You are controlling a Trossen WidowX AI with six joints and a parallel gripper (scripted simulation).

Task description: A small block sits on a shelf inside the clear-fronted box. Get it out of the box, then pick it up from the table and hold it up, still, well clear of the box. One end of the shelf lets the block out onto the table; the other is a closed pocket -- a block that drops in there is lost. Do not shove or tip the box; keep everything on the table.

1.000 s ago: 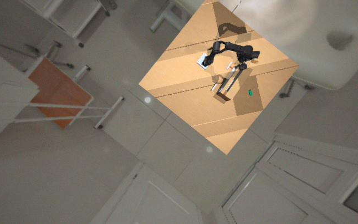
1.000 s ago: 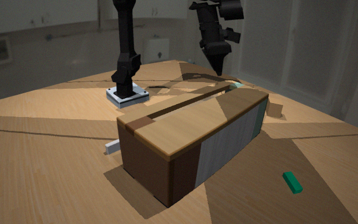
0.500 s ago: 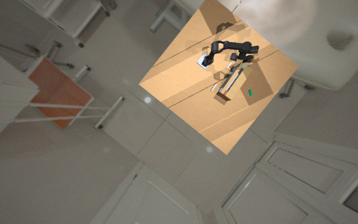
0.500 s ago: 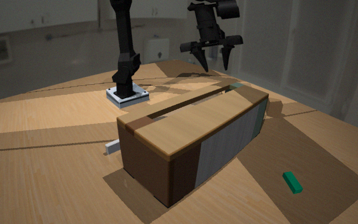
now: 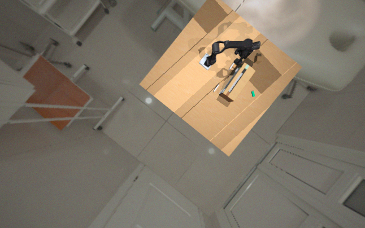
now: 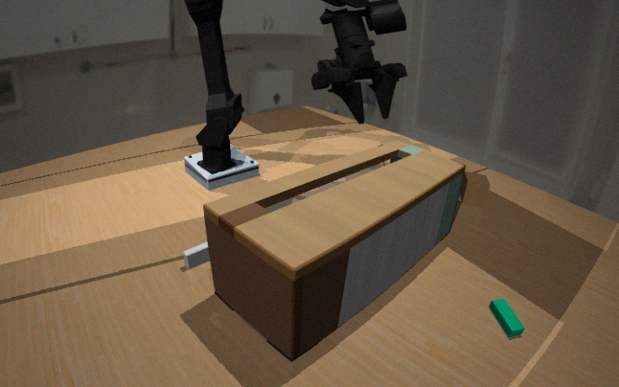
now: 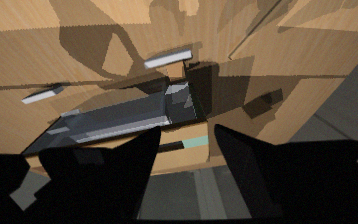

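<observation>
Wood-grained bench (image 5: 178,96) (image 6: 85,312) (image 7: 10,55) carries the box (image 5: 243,84) (image 6: 350,207) (image 7: 195,155); I can make out the small block. Probably light and rigid, it wants gripping across opposite sides. The pincer (image 5: 235,64) (image 6: 373,120) (image 7: 187,128) hangs open, empty.

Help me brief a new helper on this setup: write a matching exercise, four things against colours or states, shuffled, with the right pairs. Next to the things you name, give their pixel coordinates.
Things:
1. Loose block (image 5: 253,93) (image 6: 506,318)
2. Arm's base plate (image 5: 203,62) (image 6: 246,163)
3. Jaws
4. Box's end wall (image 5: 225,97) (image 6: 254,284) nearest the exterior camera

Colours or states:
A. Brown
B. Apart, up in the air
C. Green
D. White

Right pairs: 1-C, 2-D, 3-B, 4-A
</observation>
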